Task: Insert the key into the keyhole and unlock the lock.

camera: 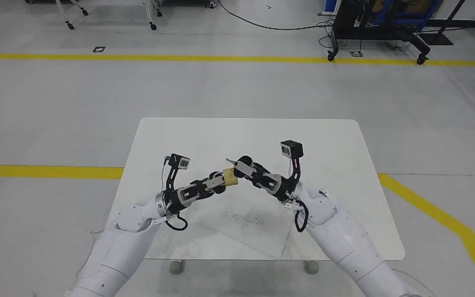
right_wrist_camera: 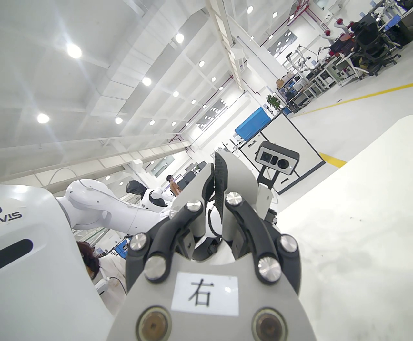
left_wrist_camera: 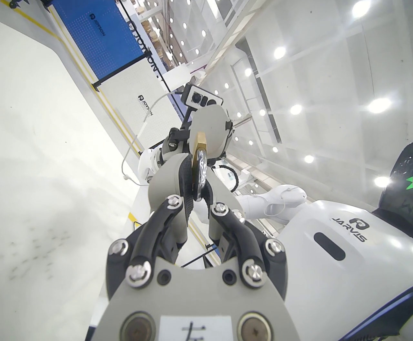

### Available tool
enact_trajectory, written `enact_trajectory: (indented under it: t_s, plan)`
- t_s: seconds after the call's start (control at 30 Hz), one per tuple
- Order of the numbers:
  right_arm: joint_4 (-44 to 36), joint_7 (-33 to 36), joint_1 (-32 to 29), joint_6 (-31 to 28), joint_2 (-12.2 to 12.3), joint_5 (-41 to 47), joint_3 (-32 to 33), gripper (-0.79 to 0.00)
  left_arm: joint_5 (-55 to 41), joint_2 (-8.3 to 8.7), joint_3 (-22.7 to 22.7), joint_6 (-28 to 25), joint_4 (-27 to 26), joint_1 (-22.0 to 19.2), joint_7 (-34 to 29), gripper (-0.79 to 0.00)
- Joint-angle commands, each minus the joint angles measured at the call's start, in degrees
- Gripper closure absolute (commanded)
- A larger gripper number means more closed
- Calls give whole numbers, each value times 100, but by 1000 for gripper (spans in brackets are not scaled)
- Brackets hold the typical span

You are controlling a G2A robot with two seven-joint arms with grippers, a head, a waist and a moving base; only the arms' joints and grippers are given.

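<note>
Brass lock (left_wrist_camera: 200, 142) gripped by left gripper (left_wrist_camera: 197, 176), plain from left wrist; right gripper (right_wrist_camera: 216, 168) clenched.

Overhead looks down; wrist cameras sit behind left pincer (left_wrist_camera: 200, 168), right pincer (right_wrist_camera: 215, 168).

One-character white labels (left_wrist_camera: 196, 327) sit bottom centre on the left gripper (left_wrist_camera: 198, 174) and right gripper (right_wrist_camera: 216, 164); logos (left_wrist_camera: 98, 29) mark the blue panel (left_wrist_camera: 96, 48) and white panel (left_wrist_camera: 129, 87), upper left.

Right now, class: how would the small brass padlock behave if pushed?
The small brass padlock looks solid metal, so probably stiff and heavy for its size. Its smooth, shiny silvery shackle could slip in the left pincer.
</note>
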Motion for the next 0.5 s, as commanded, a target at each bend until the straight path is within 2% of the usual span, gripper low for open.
enact_trajectory:
  t_s: [0.0, 0.33, 0.47]
  plan:
    - [20, 17, 19, 34, -1, 21, 7, 0, 20, -1, 11, 15, -16, -5, -51, 0]
    - [158, 185, 124, 192, -15, 223, -8, 0, 73, -15, 68, 58, -38, -62, -253, 0]
    - [155, 237, 121, 182, -2, 276, 60, 0, 421, 6, 28, 52, -59, -104, -312, 0]
